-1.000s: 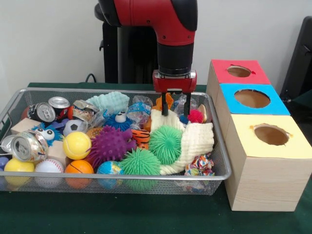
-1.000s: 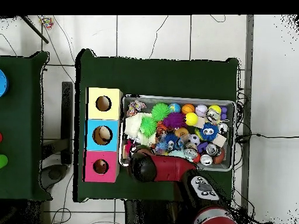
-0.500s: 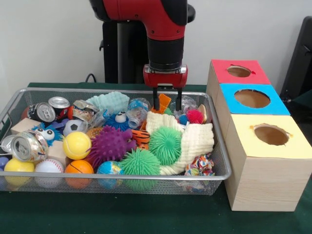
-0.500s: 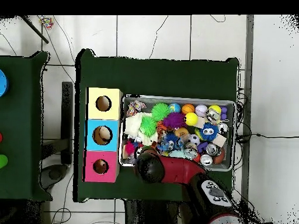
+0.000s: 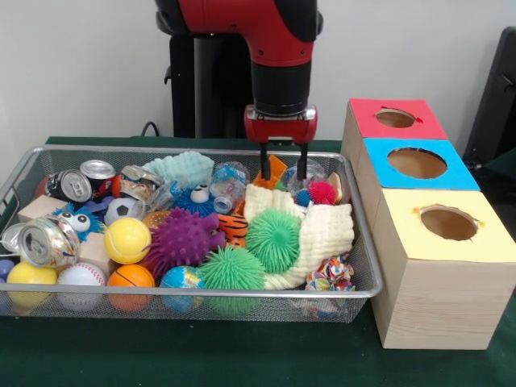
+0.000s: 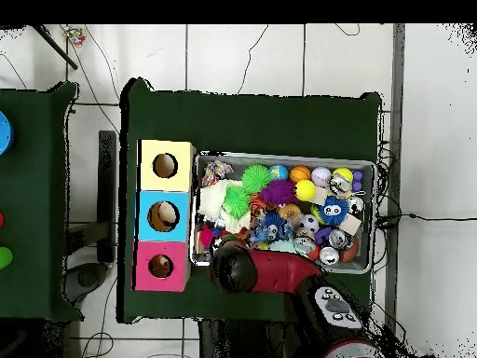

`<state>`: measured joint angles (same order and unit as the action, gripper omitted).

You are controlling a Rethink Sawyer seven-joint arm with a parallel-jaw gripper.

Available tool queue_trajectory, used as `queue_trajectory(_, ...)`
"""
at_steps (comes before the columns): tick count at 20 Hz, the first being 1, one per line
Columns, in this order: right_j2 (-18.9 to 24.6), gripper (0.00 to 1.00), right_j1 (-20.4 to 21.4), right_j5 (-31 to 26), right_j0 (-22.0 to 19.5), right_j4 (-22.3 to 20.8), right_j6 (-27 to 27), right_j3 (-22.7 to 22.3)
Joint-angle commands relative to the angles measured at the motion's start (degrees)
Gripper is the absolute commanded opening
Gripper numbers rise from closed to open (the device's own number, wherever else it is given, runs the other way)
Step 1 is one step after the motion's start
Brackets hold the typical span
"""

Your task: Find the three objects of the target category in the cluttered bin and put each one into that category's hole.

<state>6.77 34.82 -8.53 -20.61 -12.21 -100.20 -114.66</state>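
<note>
Bin (image 5: 355, 242) contents unmoved; gripper (image 5: 282, 161) shifted right, fingers empty, apart.

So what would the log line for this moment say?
gripper: open, empty, above bin far edge | boxes: beside bin | target: none held

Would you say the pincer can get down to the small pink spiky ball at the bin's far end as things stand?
Probably yes: the pincer hangs open just left of the pink spiky ball, which lies uncovered on top of the clutter.
</note>
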Motion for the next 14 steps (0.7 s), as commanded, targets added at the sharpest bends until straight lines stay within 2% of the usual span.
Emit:
queue_trajectory(1, 0.4, 1.0, -0.05, -8.48, 4.47, 2.03, -6.01, 5.34)
queue_trajectory(5, 0.46, 1.0, -2.14, -9.73, 6.6, 3.44, -6.47, 9.16)
queue_trajectory(14, 4.25, 1.0, -6.3, -12.22, 7.02, 6.36, -5.1, 16.09)
